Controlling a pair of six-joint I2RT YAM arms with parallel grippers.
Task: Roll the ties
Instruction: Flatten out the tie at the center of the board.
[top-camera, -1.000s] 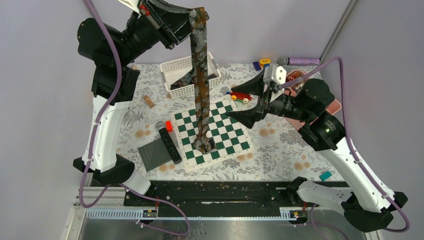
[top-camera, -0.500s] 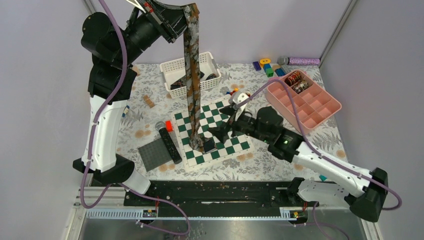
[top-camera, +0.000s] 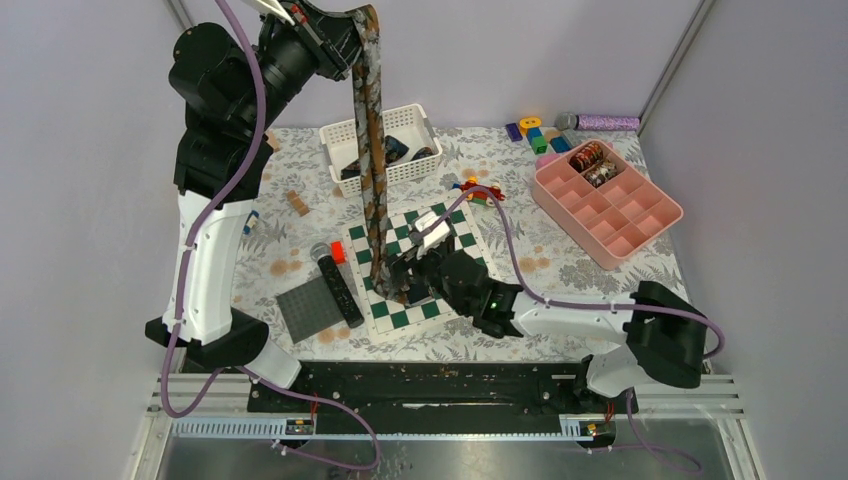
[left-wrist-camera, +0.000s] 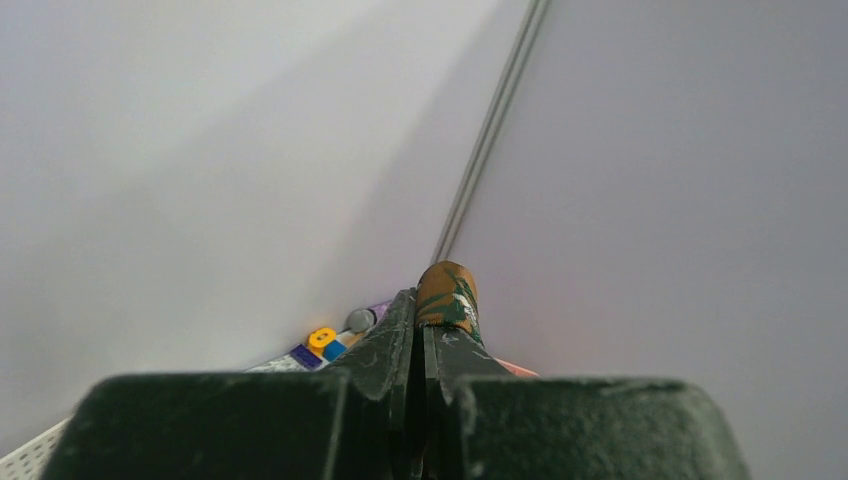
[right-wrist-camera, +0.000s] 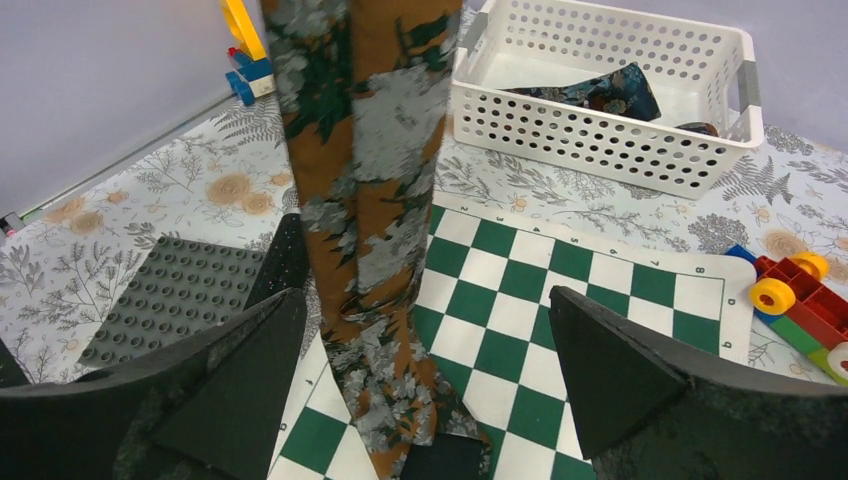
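Observation:
A long brown-rust patterned tie (top-camera: 372, 150) hangs from my left gripper (top-camera: 352, 28), which is raised high at the back and shut on the tie's upper end (left-wrist-camera: 447, 295). The tie's lower end lies crumpled on the chessboard (right-wrist-camera: 400, 410). My right gripper (top-camera: 405, 272) is low over the board, open. The hanging tie (right-wrist-camera: 360, 150) is between its fingers, nearer the left one, and touches neither. A dark blue tie (right-wrist-camera: 600, 95) lies in the white basket (top-camera: 425, 165). Small rolled ties (top-camera: 588, 157) sit in the pink tray (top-camera: 640, 215).
The green-and-white chessboard mat (top-camera: 465, 280) lies mid-table. A grey studded baseplate (top-camera: 308, 308) and a black cylinder (top-camera: 338, 285) lie to its left. Coloured toy bricks (top-camera: 530, 130) and a purple roll (top-camera: 605, 122) are at the back, with more bricks (right-wrist-camera: 800, 300) by the board.
My right arm has swung from the pink tray side down to the chessboard, either side of the tie's lower part, and its jaws have widened. The left arm has shifted the tie slightly left.

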